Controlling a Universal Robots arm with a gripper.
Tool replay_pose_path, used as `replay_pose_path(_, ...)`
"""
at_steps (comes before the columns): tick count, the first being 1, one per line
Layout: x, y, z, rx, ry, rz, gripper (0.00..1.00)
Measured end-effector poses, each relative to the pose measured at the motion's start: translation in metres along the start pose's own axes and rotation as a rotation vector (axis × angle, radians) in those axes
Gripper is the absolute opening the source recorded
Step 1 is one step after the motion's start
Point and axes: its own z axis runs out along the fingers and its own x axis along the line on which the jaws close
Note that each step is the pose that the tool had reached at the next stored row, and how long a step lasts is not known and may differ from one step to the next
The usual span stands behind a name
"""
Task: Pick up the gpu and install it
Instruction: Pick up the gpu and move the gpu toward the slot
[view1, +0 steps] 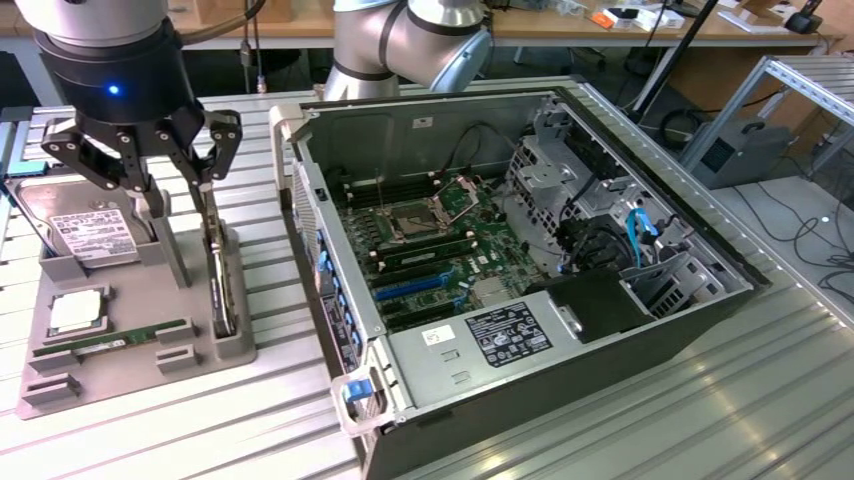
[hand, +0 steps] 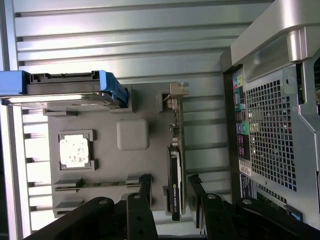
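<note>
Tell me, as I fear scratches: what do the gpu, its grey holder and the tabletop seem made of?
The gpu: circuit board with a black shroud, probably plastic, and a bright metal bracket. The grey holder: matte, uniform, likely moulded or printed plastic. The tabletop: ribbed, silvery, reflective slats, apparently aluminium.

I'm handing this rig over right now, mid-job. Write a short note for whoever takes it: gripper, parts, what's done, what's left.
The gripper is open, low over the thin flat black and brown gpu card, with one finger on each side and no grip.
The card stands on edge in the grey plastic parts holder, to the exterior view's left of the open black-and-silver computer case.
Done: the approach to the card.
Left: grasp, lift, install in the case.
</note>
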Motion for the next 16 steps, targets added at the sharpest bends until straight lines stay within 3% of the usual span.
replay_pose_path(16,0.0003,-0.0002,0.0038,0.0,0.0,0.0,0.42)
